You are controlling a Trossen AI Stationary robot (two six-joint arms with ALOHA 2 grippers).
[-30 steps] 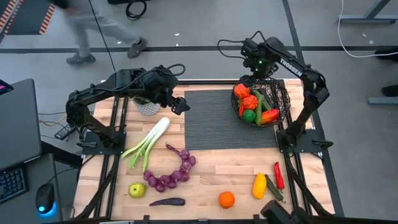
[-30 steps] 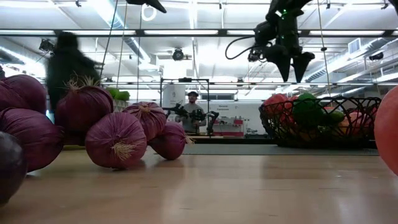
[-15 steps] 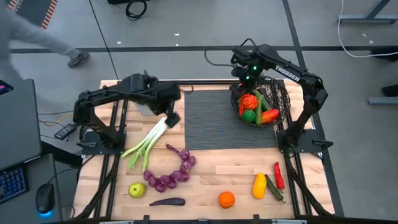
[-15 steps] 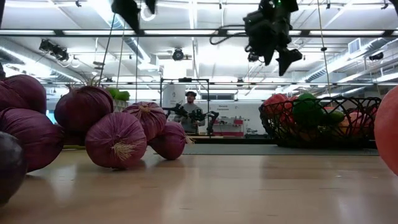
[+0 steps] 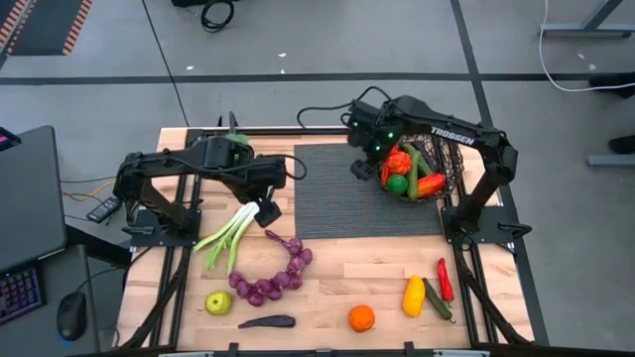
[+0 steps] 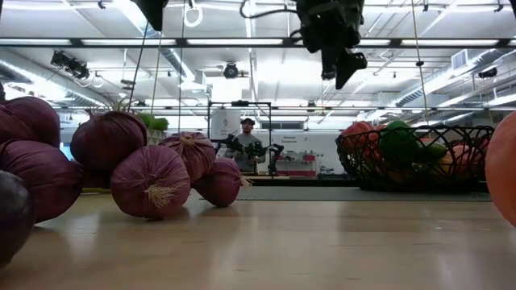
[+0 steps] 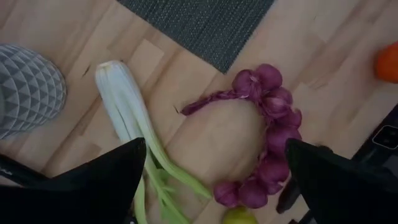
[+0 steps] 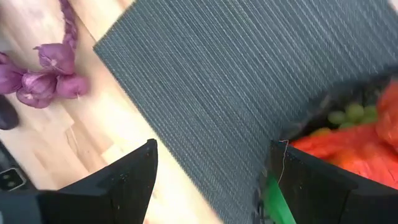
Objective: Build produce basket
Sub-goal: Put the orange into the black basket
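While the basket (image 5: pixel 422 164) on the far right edge of the mat (image 5: pixel 357 188) is already partly loaded — orange, red and green pieces inside — a good share of the produce is not in yet. Left on the counter (image 5: pixel 327 278): leek (image 5: pixel 233 230), purple string (image 5: pixel 276 278), green apple (image 5: pixel 218 301), aubergine (image 5: pixel 266 321), orange (image 5: pixel 361 317), yellow pepper (image 5: pixel 413 295), cucumber (image 5: pixel 437 299), red chilli (image 5: pixel 444 278). I'd call it roughly halfway.

Left pincer (image 5: pixel 266 206) hangs over the white end of the leek, fingers spread wide, nothing between them — leek looks like the next pick, though it's above it, not touching as far as I can tell. Right pincer (image 5: pixel 359 164) sits above the mat just beside the basket's left rim, fingers apart and empty.

Small patterned pot (image 7: pixel 28 87) sits near the leek; not part of the load. One person stands well back in the room.
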